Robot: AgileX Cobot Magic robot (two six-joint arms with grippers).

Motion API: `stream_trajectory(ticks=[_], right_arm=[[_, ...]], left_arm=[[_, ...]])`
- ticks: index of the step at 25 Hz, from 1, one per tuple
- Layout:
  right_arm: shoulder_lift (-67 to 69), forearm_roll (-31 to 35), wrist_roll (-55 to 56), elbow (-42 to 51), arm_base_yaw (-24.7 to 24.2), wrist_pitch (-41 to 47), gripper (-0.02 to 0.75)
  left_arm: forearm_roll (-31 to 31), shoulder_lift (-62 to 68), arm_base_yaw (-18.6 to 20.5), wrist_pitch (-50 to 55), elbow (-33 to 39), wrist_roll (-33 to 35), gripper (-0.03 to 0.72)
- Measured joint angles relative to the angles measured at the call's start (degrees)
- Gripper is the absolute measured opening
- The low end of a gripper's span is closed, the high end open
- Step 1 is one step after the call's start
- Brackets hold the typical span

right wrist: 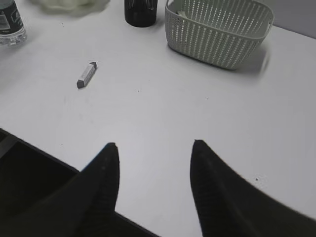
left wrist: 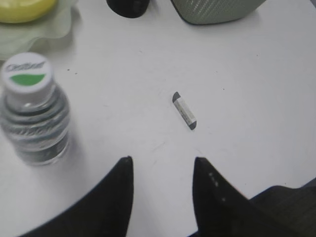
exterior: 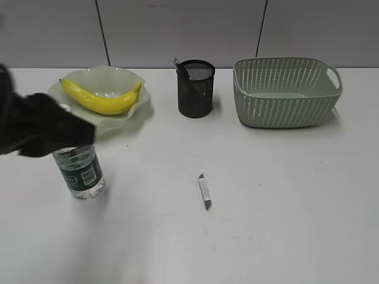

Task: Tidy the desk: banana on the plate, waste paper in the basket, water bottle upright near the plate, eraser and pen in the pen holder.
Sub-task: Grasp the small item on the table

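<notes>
The eraser [left wrist: 184,110], small, light and stiff, lies flat on the worktop [exterior: 284,201], best pinched across its narrow sides; both end effectors are about half open, holding nothing.

Smooth, matt white desk top [exterior: 284,207]; black cylindrical pen holder [exterior: 196,89] of fine metal mesh; sage-green rectangular basket [exterior: 287,92] of perforated matt plastic. Pale green ruffled plate [exterior: 112,121], translucent and glossy, bearing a smooth-skinned yellow banana [exterior: 100,99]. Clear glossy plastic water bottle [exterior: 80,171] with ribbed walls, white plastic cap and printed dark green label.
</notes>
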Motion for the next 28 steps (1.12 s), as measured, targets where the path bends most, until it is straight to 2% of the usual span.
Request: stream_trajectory(ticks=[5, 7, 11, 16, 22, 28], right_arm=[[-0.15, 0.11, 0.06, 0.11, 0.00, 0.00, 0.382], [-0.15, 0.11, 0.06, 0.11, 0.00, 0.00, 0.382], [-0.15, 0.11, 0.06, 0.11, 0.00, 0.00, 0.382], [-0.15, 0.11, 0.06, 0.11, 0.00, 0.00, 0.382], [-0.15, 0.11, -0.01, 0.13, 0.00, 0.00, 0.382], [-0.15, 0.11, -0.01, 0.13, 0.00, 0.00, 0.382]], left_arm=[[-0.84, 21.16, -6.92, -3.58, -12.50, 0.01, 0.301], [-1.15, 29.75, -8.30, -3.31, -18.44, -2.76, 0.301], [-1.21, 44.15, -8.62, 1.27, -30.87, -10.01, 0.338], [3.20, 58.95, -8.62, 16.41, -46.82, -20.31, 0.359], [4.11, 71.76, -8.62, 33.47, -62.19, -23.04, 0.360], [3.80, 77.03, -8.62, 37.76, -67.81, -23.64, 0.351]])
